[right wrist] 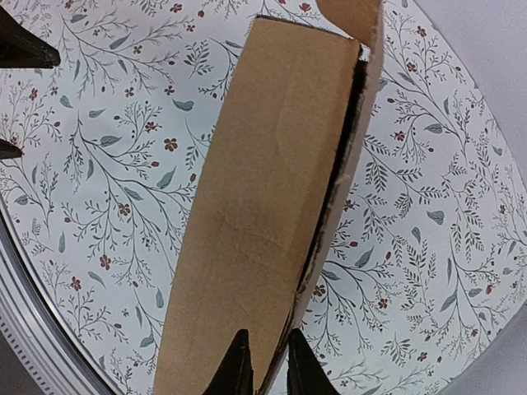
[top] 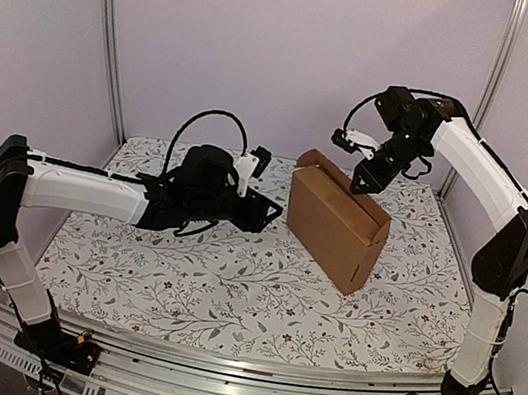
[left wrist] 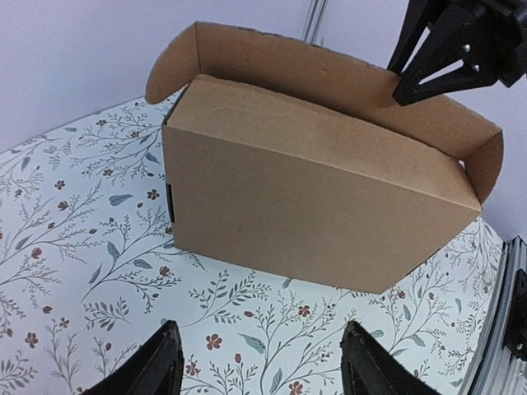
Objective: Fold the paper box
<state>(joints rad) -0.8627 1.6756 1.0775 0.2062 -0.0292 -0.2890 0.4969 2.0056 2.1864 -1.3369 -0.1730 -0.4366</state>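
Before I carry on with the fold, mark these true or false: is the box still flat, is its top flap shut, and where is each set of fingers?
1. The paper box lies flat and unfolded. False: it stands on the table as a formed box.
2. The left fingers are spread open and clear of the box. True.
3. The right fingers are pinched close together on the box's upper edge, by the top flap. True.
4. The top flap is tucked shut. False: it stands raised behind the box top, its end tabs curling forward.
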